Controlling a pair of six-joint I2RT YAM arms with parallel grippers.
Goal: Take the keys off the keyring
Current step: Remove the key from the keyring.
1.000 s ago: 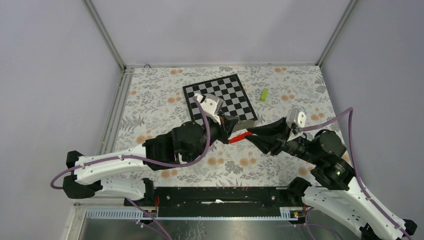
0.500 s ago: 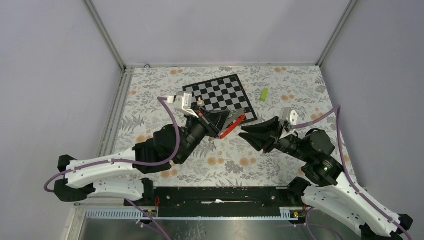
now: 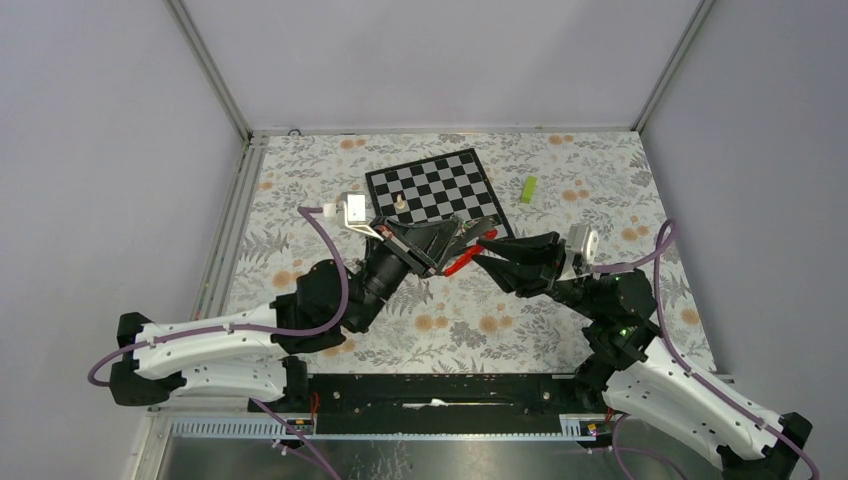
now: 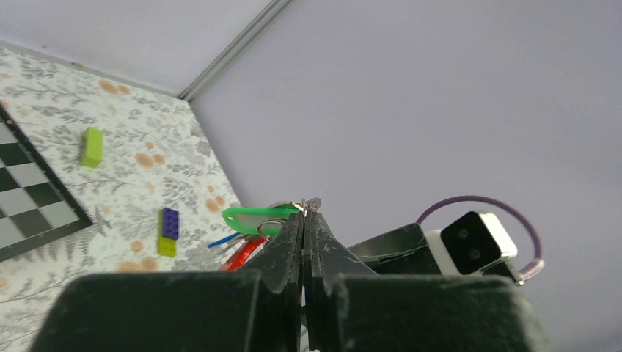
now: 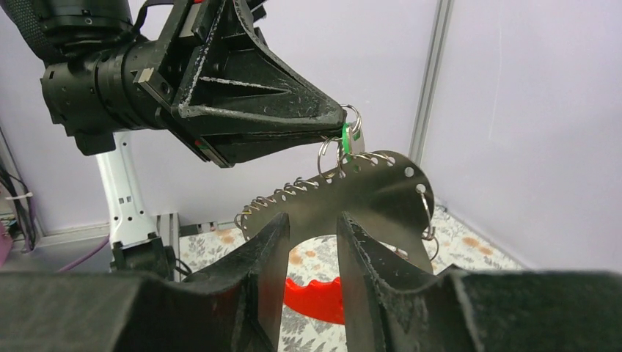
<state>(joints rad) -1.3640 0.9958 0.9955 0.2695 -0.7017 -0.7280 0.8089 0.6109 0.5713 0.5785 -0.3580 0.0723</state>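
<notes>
The left end effector (image 4: pixel 304 217) is hovering above the chessboard's (image 3: pixel 430 185) near-right corner, clamped shut on the keyring (image 4: pixel 273 224). A green-headed key is hanging from the ring just under the closed tips, together with a red strap (image 3: pixel 460 266) and a silvery plate (image 5: pixel 367 194) with holes along its edge. The right end effector (image 5: pixel 314 224) is facing them just off that same corner, jaws standing partly apart, the plate showing beyond the gap; any contact cannot be told. A lime block (image 3: pixel 528 189) is lying on the counter (image 3: pixel 300 200) right of the chessboard.
</notes>
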